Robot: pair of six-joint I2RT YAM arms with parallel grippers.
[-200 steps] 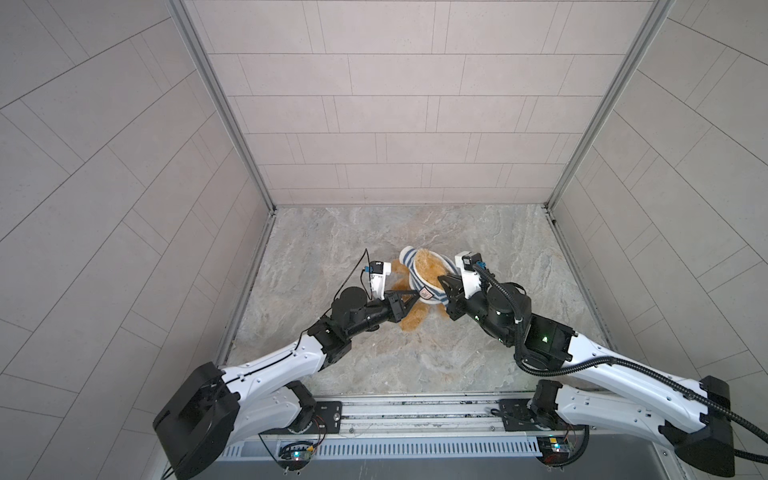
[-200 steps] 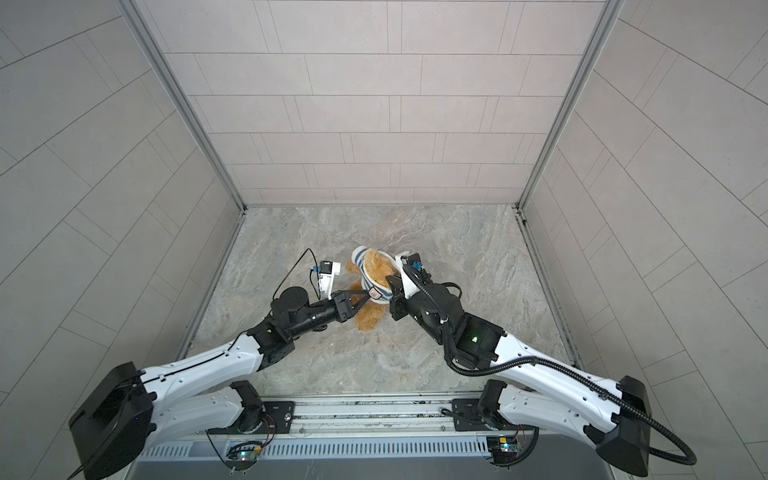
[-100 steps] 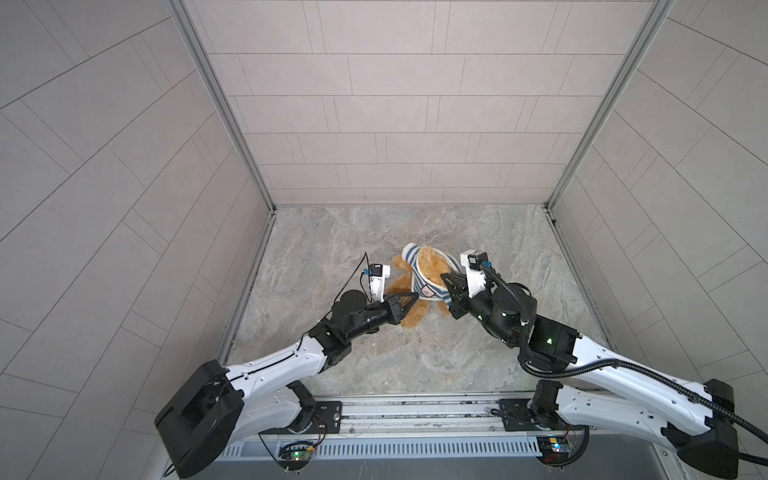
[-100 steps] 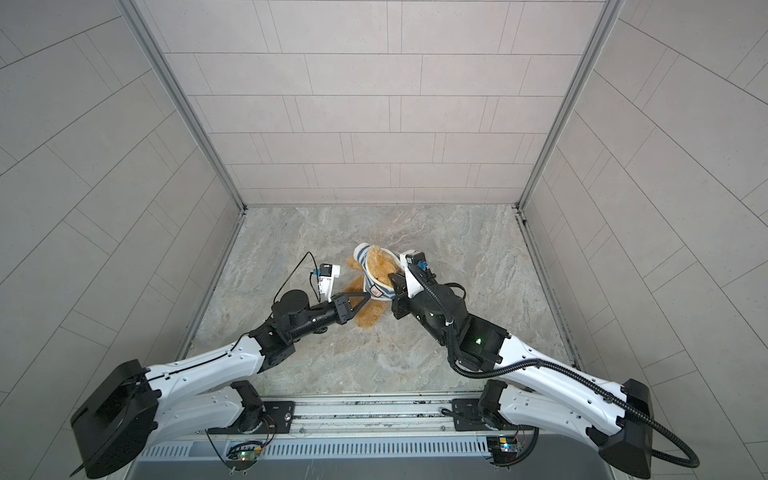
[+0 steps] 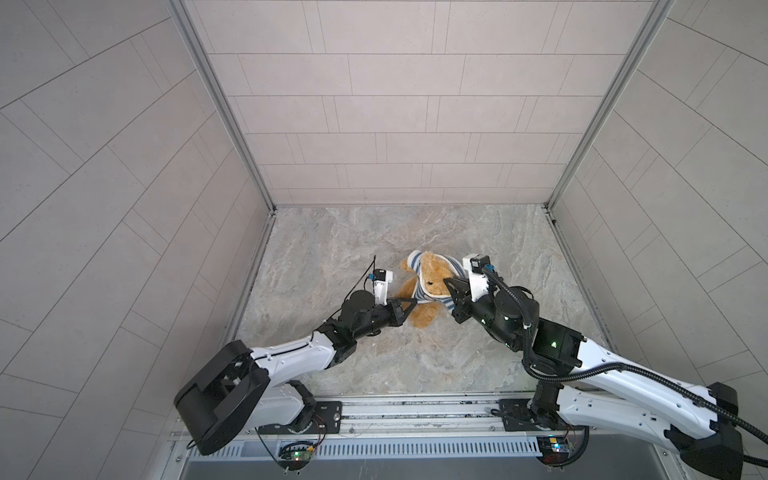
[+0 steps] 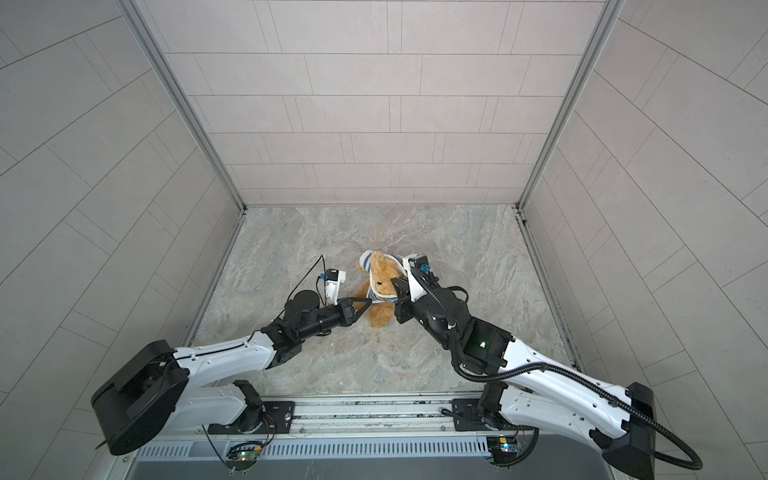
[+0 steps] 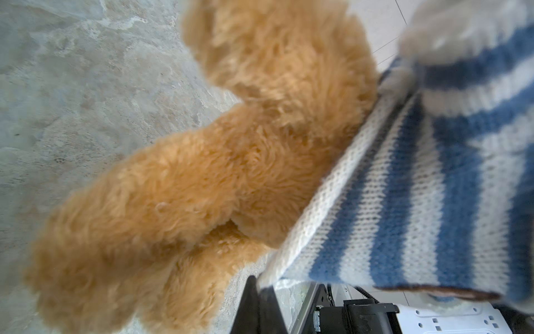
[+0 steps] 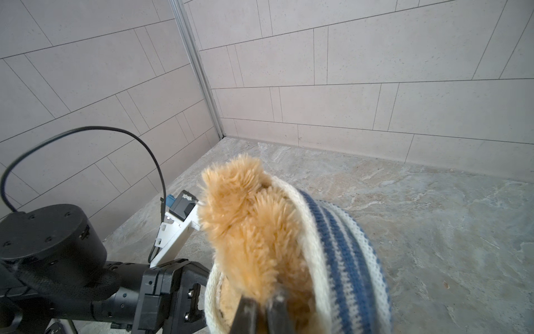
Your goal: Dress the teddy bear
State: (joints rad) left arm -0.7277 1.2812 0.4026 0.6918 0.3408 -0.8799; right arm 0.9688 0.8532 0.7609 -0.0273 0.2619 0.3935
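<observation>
Both arms stretch low over the bench [image 5: 332, 249], elbows raised out to the sides. The left fingers [image 5: 404, 300] and right fingers [image 5: 453, 286] are clamped on the striped shirt [image 5: 419, 292] around the teddy bear [image 5: 434, 275].

Closed end effectors: left [image 5: 412, 302], right [image 8: 261, 303].

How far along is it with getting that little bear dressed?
Partly done: the striped shirt is bunched around the head of the teddy bear, face showing through the opening. In hand: the left gripper has its jaws shut on the shirt's hem; the right gripper is shut at the opposite rim, on knit or fur I cannot tell. Left: pulling it down over the bare body.
</observation>
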